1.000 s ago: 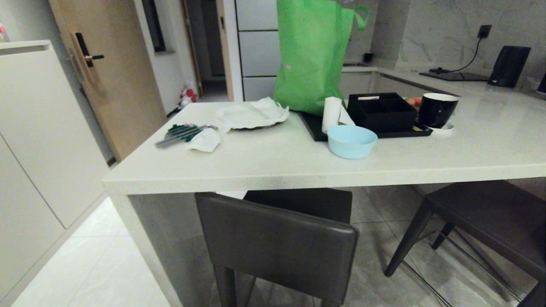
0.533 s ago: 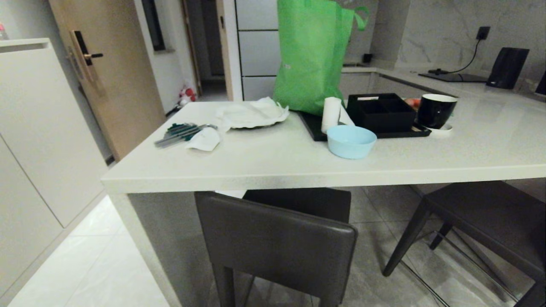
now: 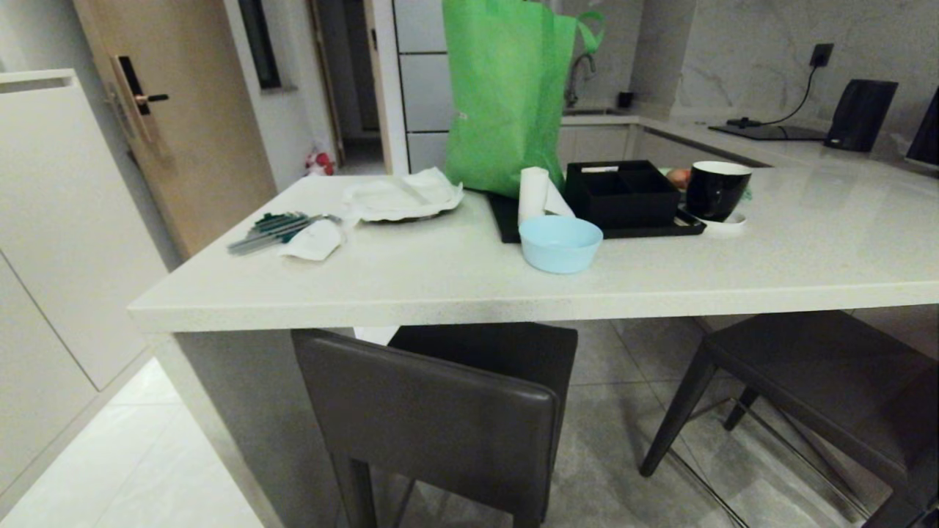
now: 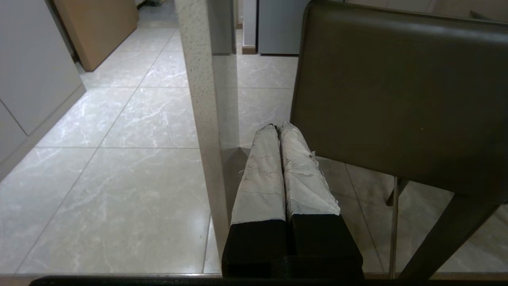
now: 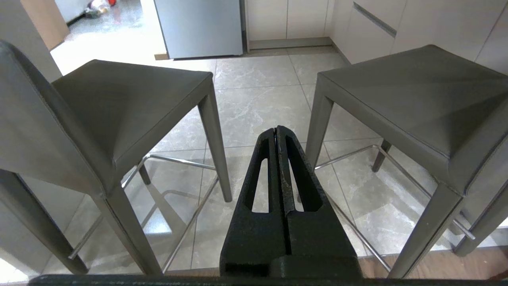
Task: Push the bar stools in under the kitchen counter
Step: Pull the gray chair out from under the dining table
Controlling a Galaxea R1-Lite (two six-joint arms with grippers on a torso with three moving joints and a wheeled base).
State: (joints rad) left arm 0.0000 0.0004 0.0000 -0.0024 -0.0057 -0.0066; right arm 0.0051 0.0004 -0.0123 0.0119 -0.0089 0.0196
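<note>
Two bar stools [image 3: 440, 411] [image 3: 829, 381] are shown partly under the counter [image 3: 455, 290]; left end effector [image 4: 279, 129] and right end effector [image 5: 276, 133] are pressed closed, empty.

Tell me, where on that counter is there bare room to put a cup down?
The kitchen counter is bare right of the black mug, and along its near edge left of the blue bowl. Around the black tray and green bag it's crowded.
</note>
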